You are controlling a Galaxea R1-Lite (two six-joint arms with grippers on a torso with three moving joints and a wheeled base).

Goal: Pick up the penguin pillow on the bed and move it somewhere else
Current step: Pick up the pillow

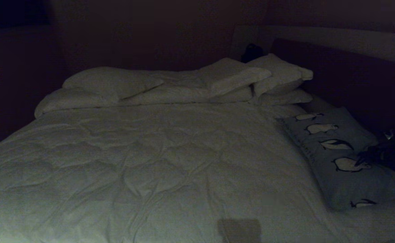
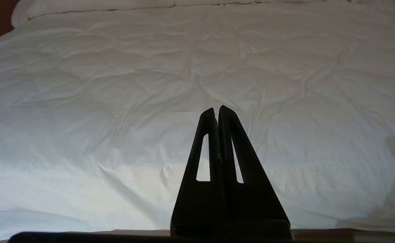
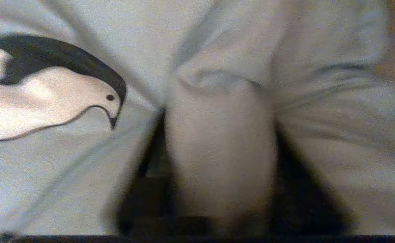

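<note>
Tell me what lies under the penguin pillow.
The penguin pillow rests on the bed, on its white duvet by the dark headboard. The duvet directly beneath it is covered, so nothing more shows there.

A dark wall [image 1: 133, 33] closes the far side of the room in front of me. In the far corner I see a small black thing [image 1: 251, 52] against this wall; I cannot tell what it is. Close to me is a grey square patch [image 1: 239, 230].
</note>
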